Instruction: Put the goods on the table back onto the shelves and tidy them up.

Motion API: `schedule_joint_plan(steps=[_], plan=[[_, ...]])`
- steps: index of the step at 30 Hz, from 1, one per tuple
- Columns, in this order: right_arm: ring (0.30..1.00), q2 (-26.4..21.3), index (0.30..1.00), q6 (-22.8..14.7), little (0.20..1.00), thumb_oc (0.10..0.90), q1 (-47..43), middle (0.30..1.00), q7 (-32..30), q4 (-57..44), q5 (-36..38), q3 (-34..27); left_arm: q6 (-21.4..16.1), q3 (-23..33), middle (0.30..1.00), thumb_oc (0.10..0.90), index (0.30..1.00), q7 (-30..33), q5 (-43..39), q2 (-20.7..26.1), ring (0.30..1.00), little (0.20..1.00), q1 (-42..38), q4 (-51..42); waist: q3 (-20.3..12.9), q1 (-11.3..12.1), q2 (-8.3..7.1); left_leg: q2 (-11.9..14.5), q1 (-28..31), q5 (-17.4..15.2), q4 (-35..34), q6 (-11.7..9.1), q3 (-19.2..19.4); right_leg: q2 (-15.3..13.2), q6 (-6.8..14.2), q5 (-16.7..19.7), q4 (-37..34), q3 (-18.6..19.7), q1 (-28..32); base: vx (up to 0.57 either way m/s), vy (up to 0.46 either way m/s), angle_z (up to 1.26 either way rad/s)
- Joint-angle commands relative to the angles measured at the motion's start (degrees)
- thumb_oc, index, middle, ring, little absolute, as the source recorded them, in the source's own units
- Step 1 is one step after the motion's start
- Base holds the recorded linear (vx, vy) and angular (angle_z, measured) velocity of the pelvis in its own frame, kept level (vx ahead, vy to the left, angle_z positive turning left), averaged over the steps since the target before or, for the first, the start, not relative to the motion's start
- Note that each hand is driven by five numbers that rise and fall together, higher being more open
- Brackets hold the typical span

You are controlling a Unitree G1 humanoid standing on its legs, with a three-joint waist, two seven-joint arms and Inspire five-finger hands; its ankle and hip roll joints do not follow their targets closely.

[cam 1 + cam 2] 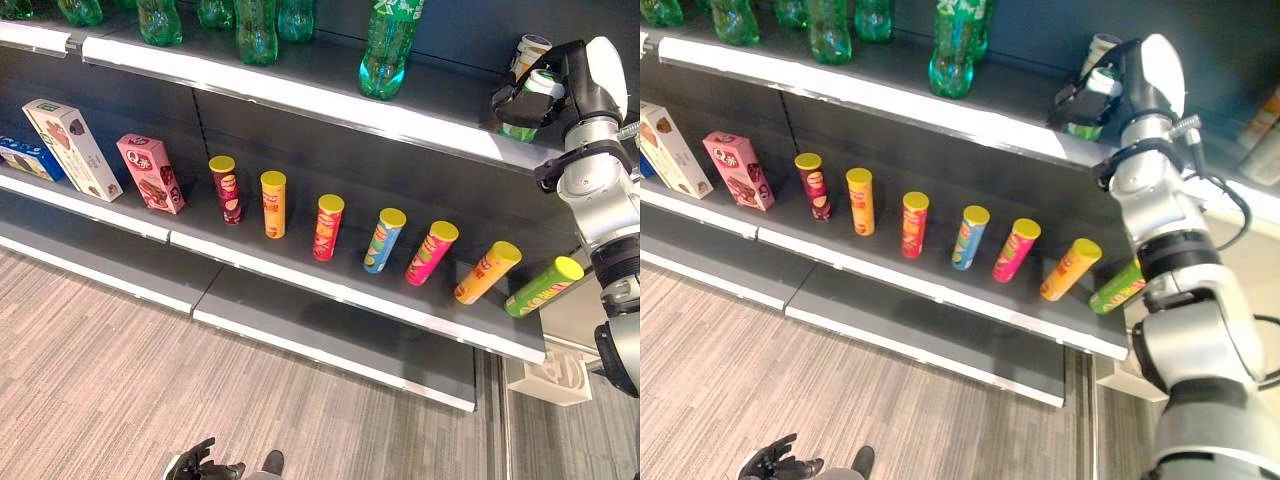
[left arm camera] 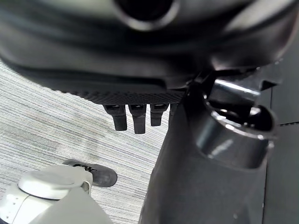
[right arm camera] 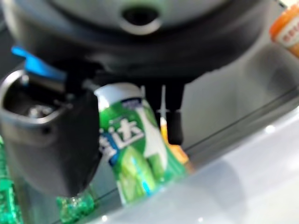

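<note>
My right hand (image 1: 556,78) is raised at the right end of the upper shelf (image 1: 400,118) and is shut on a green and white can (image 3: 135,144). The can (image 1: 524,112) is upright, with its base just over the shelf's edge. In the right wrist view the thumb (image 3: 56,140) presses one side of the can and fingers (image 3: 174,126) wrap the other. A second pale can (image 1: 530,45) stands behind it on the same shelf. My left hand (image 1: 200,462) hangs low over the floor with relaxed fingers (image 2: 135,119), holding nothing.
Green bottles (image 1: 385,50) stand along the upper shelf. The middle shelf (image 1: 300,275) carries a row of several chip tubes (image 1: 327,228), with a pink box (image 1: 150,173) and a white box (image 1: 72,148) at its left. A white holder (image 1: 550,380) sits on the floor at the right.
</note>
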Motion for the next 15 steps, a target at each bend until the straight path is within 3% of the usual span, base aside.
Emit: schedule_joint_plan(steps=[1, 15], plan=[[0.3, -1.1, 0.3, -1.0, 0.3, 0.4, -11.8, 0.3, -2.6, 3.0, -1.2, 3.8, -3.0, -3.4, 0.9, 0.8, 0.9, 0.8, -0.3, 3.4, 0.9, 0.9, -2.3, 0.4, -2.7, 0.3, -0.8, 3.8, 2.0, -7.0, 0.1, -3.2, 1.7, -4.6, 4.5, -1.9, 0.7, -2.8, 2.0, 0.0, 0.0, 0.0], [0.3, 0.3, 0.3, -0.7, 0.3, 0.4, -12.0, 0.3, -1.9, 6.0, -0.6, 4.2, -3.2, -3.3, 0.9, 0.8, 0.9, 1.1, -0.6, 3.4, 0.9, 0.9, -2.2, 0.3, -2.9, 0.1, -0.23, 3.7, 2.3, -7.2, 0.1, -3.1, 2.1, -4.8, 4.6, -1.8, 0.6, -2.6, 2.3, 0.0, 0.0, 0.0]])
